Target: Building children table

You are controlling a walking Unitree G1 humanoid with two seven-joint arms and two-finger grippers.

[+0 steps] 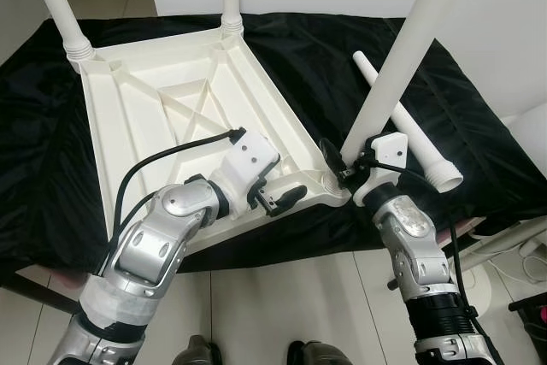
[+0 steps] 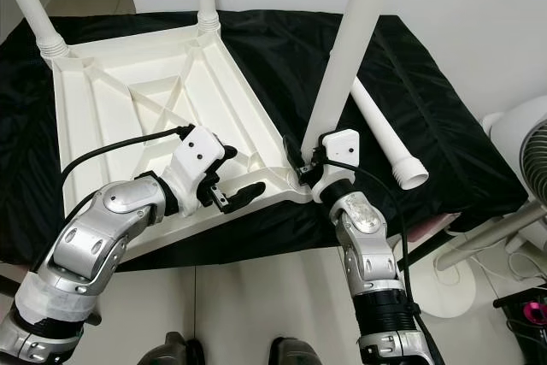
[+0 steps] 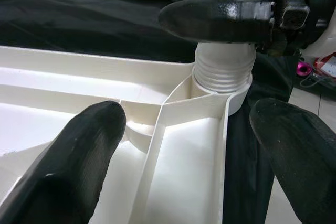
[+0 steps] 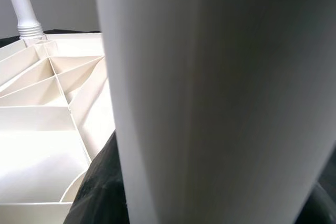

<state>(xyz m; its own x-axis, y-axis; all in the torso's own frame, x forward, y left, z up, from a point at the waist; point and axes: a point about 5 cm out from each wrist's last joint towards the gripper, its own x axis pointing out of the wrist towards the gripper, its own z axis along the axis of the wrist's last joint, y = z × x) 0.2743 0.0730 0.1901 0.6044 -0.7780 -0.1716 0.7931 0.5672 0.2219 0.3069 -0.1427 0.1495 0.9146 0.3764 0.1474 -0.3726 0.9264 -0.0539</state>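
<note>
The white tabletop (image 1: 171, 117) lies upside down on a black cloth. Two white legs (image 1: 55, 6) stand screwed in at its far corners. A third leg (image 1: 402, 57) stands tilted in the near right corner socket, its threaded base (image 3: 223, 72) seated in the socket. My right gripper (image 1: 339, 164) is shut on this leg just above the thread. My left gripper (image 1: 280, 201) is open and straddles the tabletop's near rim beside that corner, with its fingers (image 3: 79, 166) on either side of a rib. A loose fourth leg (image 1: 410, 138) lies on the cloth to the right.
The black cloth (image 1: 325, 49) covers the whole work surface and hangs over its near edge above the tiled floor. A white fan (image 2: 521, 138) and cables stand on the floor at the right. A white wall runs behind.
</note>
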